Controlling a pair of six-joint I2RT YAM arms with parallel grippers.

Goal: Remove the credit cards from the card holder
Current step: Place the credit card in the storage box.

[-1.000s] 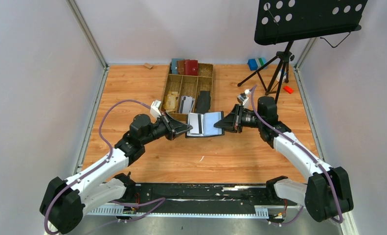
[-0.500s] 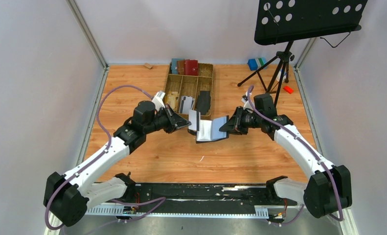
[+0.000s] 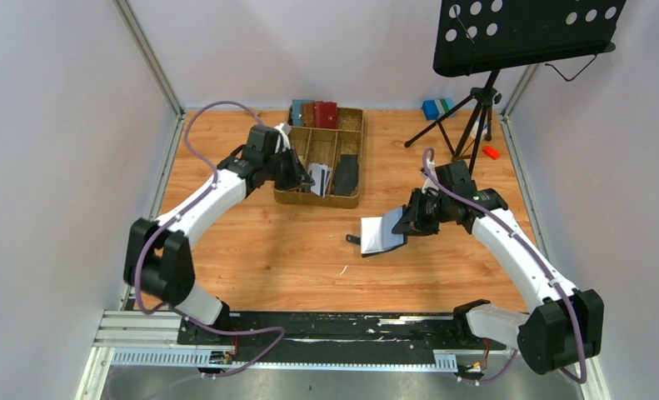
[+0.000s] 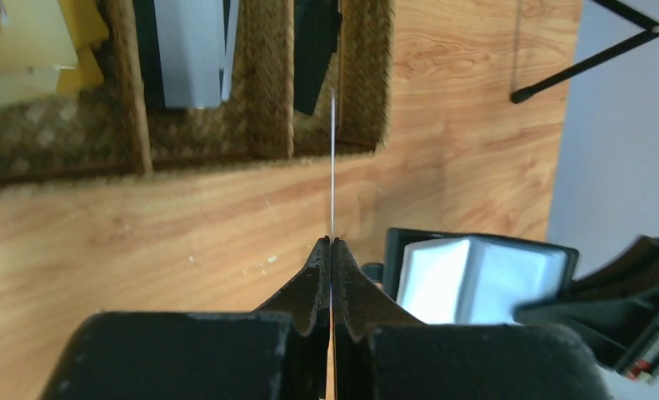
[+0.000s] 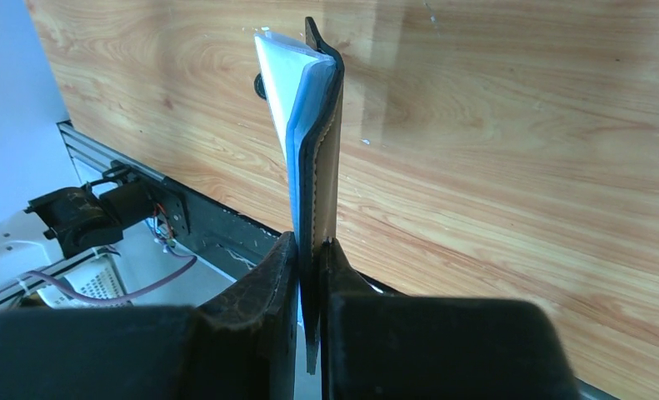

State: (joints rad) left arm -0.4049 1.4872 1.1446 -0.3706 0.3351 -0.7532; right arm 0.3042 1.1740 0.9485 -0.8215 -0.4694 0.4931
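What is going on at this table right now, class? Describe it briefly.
The left gripper is shut on a thin credit card, seen edge-on, by the woven tray. The right gripper pinches the black card holder by one cover, over the wooden table.

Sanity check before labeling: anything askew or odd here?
Only the card holder: pinched by one cover in the right end effector, it is tilted, sleeve pages splayed open. Nothing looks spilled or damaged.
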